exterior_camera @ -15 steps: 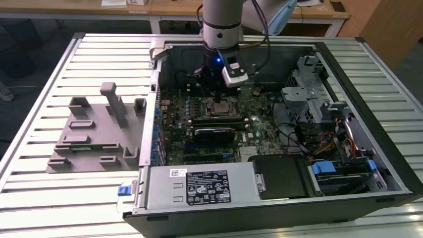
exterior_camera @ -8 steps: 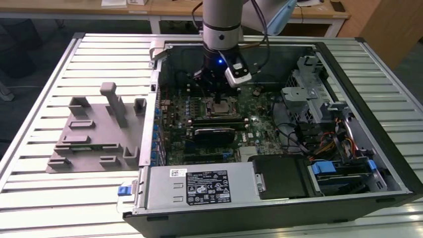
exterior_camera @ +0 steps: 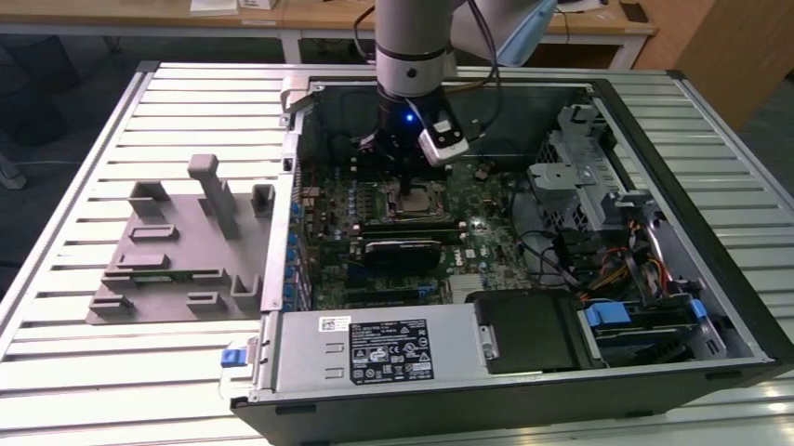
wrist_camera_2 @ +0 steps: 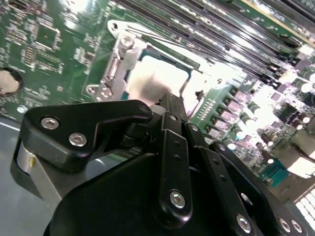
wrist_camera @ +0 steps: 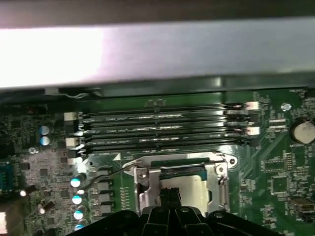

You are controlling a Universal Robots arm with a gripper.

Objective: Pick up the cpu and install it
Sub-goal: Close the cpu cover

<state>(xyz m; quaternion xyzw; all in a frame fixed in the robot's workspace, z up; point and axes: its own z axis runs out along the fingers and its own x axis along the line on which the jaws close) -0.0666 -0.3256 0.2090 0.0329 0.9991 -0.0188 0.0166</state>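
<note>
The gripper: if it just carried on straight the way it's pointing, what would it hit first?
Most likely the cpu, the silvery square lying in the metal socket frame on the motherboard. The gripper points right at it; whether it touches it now, I cannot tell.

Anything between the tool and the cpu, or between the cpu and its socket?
Nothing visible. The tool sits directly over the cpu, which already lies within the socket frame; whether they touch cannot be told.
</note>
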